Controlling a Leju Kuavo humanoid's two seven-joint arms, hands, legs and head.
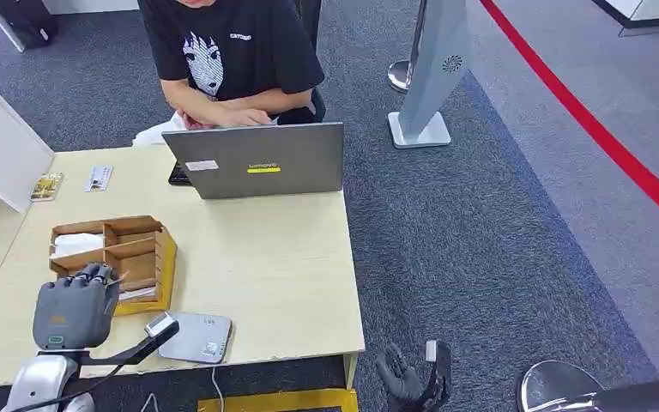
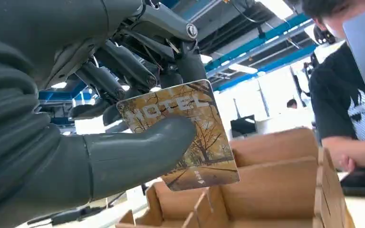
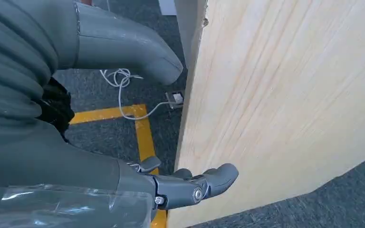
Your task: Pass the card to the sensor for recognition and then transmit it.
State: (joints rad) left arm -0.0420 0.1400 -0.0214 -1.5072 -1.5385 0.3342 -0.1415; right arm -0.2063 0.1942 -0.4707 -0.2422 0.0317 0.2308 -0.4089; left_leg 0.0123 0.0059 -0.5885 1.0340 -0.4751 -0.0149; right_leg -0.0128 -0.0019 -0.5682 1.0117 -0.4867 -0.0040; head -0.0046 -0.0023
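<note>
I saw the card [image 2: 185,135], printed with autumn trees and "HOTEL", pinched between thumb and fingers of the left robot hand [image 1: 75,307], just above the cardboard organizer [image 1: 142,257]. The right robot hand [image 1: 408,378] hung empty, fingers loosely spread, beside the desk [image 1: 283,275].

sensor [image 1: 196,336] right of box [image 1: 113,254], before laptop [image 1: 257,160]

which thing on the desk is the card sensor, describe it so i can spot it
On the light wooden desk, look along the near edge, on the robot's side and opposite the grey laptop. Just right of the cardboard compartment box lies the sensor: a flat grey pad with rounded corners, the only flat grey thing there.
</note>
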